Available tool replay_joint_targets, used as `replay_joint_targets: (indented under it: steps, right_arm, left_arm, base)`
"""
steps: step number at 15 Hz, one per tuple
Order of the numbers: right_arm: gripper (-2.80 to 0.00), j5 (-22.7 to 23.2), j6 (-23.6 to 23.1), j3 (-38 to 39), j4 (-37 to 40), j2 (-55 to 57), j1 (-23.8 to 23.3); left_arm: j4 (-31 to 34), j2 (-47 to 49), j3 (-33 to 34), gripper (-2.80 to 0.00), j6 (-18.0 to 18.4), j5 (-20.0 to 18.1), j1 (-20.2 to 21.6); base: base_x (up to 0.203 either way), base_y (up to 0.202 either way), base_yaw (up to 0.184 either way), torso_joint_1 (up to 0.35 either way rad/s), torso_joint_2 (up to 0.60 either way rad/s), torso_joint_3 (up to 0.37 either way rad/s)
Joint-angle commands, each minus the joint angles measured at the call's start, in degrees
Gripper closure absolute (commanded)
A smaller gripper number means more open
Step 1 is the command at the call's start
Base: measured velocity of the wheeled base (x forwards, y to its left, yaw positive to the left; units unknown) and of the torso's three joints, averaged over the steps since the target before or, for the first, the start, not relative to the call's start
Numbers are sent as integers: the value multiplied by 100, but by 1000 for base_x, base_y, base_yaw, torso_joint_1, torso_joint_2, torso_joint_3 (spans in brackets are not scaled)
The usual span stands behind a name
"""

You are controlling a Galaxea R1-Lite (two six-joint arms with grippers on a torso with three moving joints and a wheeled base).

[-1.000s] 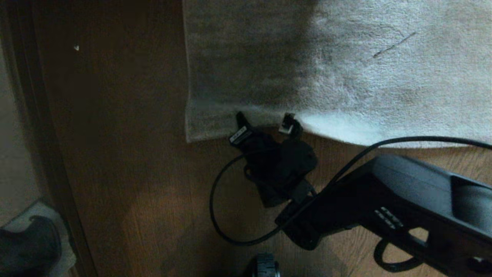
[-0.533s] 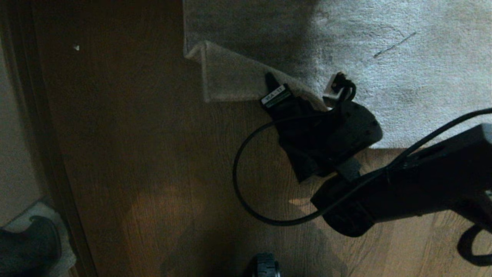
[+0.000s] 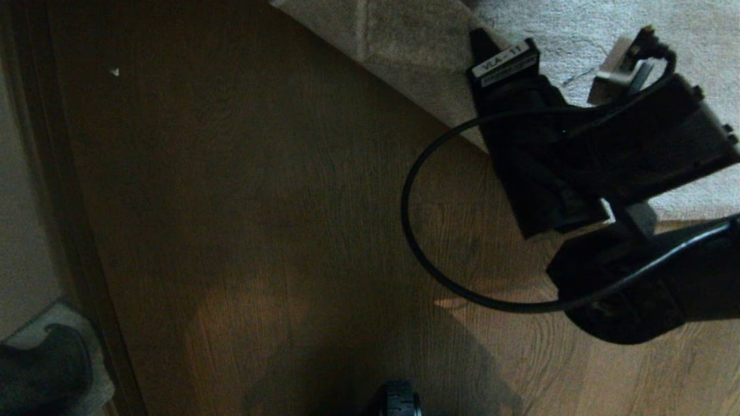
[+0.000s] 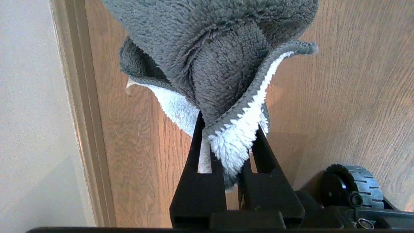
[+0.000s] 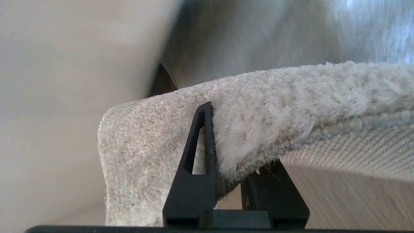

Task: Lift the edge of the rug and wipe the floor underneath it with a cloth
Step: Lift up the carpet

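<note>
In the head view my right gripper [image 3: 483, 43] is at the top right, shut on the edge of the grey-beige rug [image 3: 404, 40]. The rug's corner is raised and folded back, baring brown wood-grain floor [image 3: 260, 202]. The right wrist view shows the right gripper [image 5: 233, 142] pinching the rug [image 5: 145, 155] edge, pile against one finger and woven tan backing [image 5: 355, 152] over the other. My left gripper [image 4: 229, 129], out of the head view, is shut on the grey and white cloth [image 4: 220, 48], which hangs above the floor [image 4: 355, 81].
A dark baseboard strip [image 3: 69, 231] and pale wall run along the left. A dark object [image 3: 40, 370] lies at the lower left. The robot's wheel [image 3: 399, 401] shows at the bottom edge. A black cable [image 3: 416, 242] loops from the right arm. A small white speck [image 3: 114, 71] lies on the floor.
My right gripper has moved away and to the right with the rug edge in it. The corner rose off the floor and folded back, baring more planks.
</note>
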State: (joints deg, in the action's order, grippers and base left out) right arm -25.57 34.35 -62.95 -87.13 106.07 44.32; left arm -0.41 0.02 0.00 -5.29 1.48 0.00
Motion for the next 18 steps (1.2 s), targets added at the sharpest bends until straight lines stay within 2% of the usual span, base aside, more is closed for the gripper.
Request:
replay_joint_targets:
  steps: [1,6,11,18]
  right_arm:
    - [0,165,12,91,-93,-395,-11]
    - [0,234,118,388,-274,-812,-11]
    - [0,40,1214,414,-283,-1110,-20]
    - [0,52,2663,491,-283,-1264,-27]
  left_arm:
    - [-2,-2,0,0,-7,2,0]
    - [-2,-2,0,0,-7,2,0]
    - [-2,-2,0,0,-7,2,0]
    - [-2,-2,0,0,2,2,0]
  base:
    - [0,0,0,0,0,0]
    - [0,0,0,0,0,0]
    - [0,0,0,0,0,0]
    - [0,0,0,0,0,0]
